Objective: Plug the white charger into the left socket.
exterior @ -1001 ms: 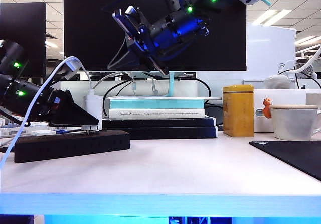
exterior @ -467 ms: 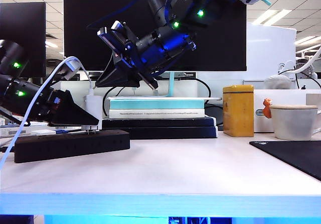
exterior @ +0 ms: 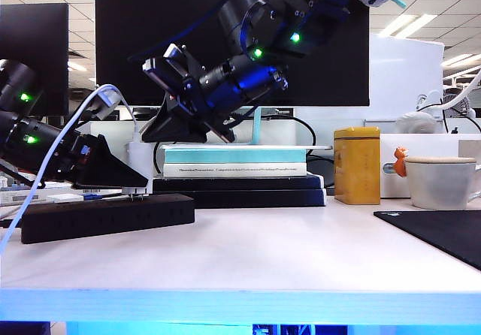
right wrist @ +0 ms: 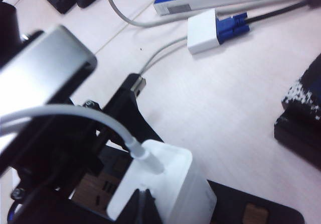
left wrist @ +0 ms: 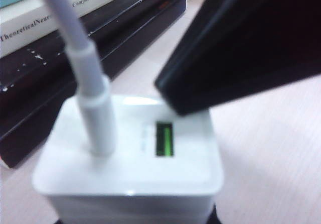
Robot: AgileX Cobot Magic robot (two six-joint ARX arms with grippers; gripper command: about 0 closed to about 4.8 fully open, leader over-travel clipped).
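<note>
A: Left tool (exterior: 128, 179) low at the left of the counter (exterior: 248, 252), grasping the white charger (left wrist: 130, 156) by its sides; cable (left wrist: 83, 68) rises out of the charger's top. Charger sits directly over the black power strip (exterior: 105, 216), at its right end as the exterior view shows it.

B: Seated in the left socket?

A: Cannot tell. In the exterior view the prongs look to meet the strip's top face; in the right wrist view the charger (right wrist: 163, 189) stands above the strip (right wrist: 241, 209) with slot openings showing beside it. Depth of insertion hidden.

B: Right tool?

A: Right tool (exterior: 161, 128) clenched, empty, up above the book stack (exterior: 234, 162), just right of the charger, angled down toward it.

B: Step in hand?

A: Insertion, I judge. Next calls for a straight downward push with the charger kept upright, strip steadied against sliding.
</note>
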